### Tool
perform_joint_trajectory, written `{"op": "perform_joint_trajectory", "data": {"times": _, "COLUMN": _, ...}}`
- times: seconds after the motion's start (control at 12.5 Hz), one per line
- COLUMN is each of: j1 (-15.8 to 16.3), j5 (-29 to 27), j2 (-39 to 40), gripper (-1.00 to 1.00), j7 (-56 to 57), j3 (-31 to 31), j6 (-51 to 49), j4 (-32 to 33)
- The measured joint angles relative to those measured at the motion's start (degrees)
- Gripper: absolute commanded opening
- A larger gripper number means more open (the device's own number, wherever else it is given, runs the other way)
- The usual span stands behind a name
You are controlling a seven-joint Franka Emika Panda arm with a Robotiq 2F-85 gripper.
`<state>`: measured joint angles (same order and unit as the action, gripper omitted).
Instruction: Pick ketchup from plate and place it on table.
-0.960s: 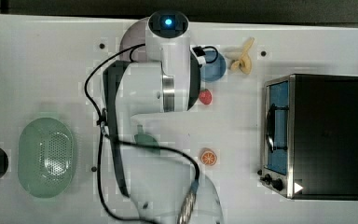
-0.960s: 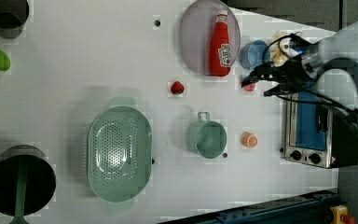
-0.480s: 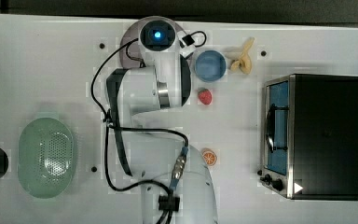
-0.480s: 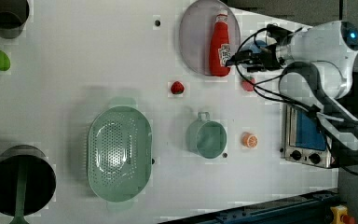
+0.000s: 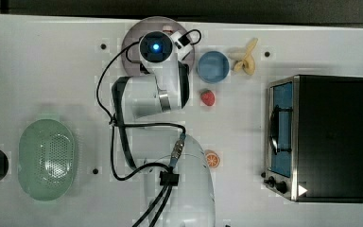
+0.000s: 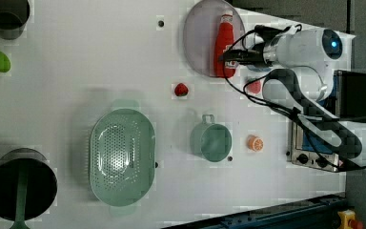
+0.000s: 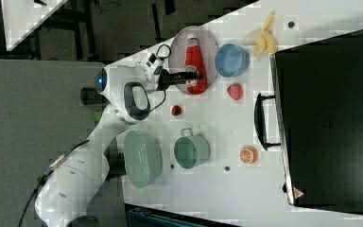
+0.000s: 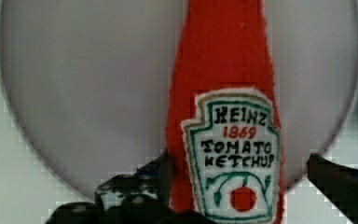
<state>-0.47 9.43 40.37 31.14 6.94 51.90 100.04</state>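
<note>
ketchup (image 8: 223, 93) label reads "heinz 1869 tomato ketchup"; tool (image 8: 242, 186) fingers spread apart.

Setting of the work surface: beyond its far edge in the right view's left half lies a flat grey floor area (image 7: 33, 132), with a darker zone and a pale white slab corner (image 7: 26, 16) above it. Along the left view's bottom runs a dark blue rail (image 6: 286, 217). Lighting is even and diffuse.
</note>
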Motion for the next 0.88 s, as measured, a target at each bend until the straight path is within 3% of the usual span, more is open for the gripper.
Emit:
{"op": "perform_joint_trajectory", "data": {"times": 0.24, "j1": 0.3, "j5": 0.3, "j2": 2.1, "gripper": 0.23, "j7": 0.1, "j3": 0.0, "j6": 2.5, "j4": -0.1}}
{"op": "perform_joint_trajectory", "data": {"times": 0.88, "j1": 0.3, "j5": 0.3, "j2": 1.0, "gripper": 0.21, "j7": 0.0, "j3": 0.0, "j6": 3.0, "j4": 0.6}}
